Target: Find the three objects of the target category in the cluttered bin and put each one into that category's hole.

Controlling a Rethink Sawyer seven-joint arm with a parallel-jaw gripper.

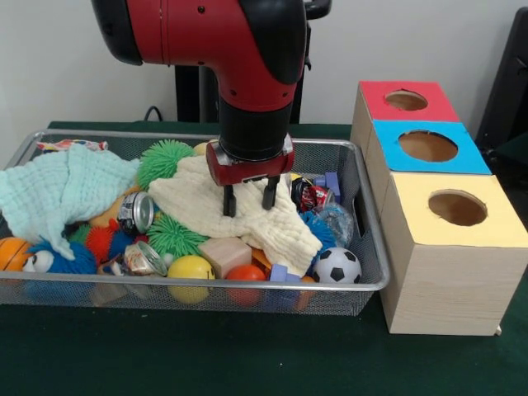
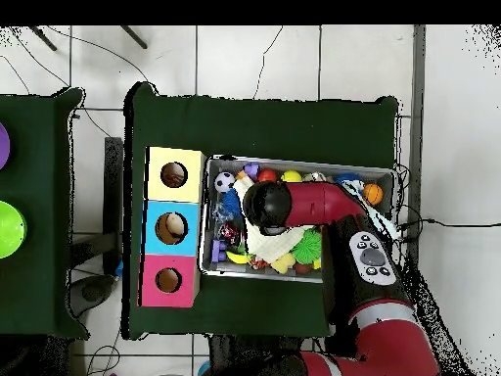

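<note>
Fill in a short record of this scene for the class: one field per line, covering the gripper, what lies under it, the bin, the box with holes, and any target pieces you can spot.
gripper: open, fingers pointing down onto the cream cloth
cream cloth: spread over toys mid-bin
bin: wire mesh, crowded with toys
box: beside bin, red, blue and yellow tops, one hole each
mint cloth: at the bin's other end
target pieces: none clearly visible

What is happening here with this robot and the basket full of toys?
A red robot arm reaches down into the bin, which is crowded with balls, cans, blocks and cloths. Its gripper is open, with its fingers down on a cream cloth in the middle and nothing held. Beside the bin stands a wooden box with three holes, red, blue and yellow. No knotted cloth piece is clearly visible.
</note>
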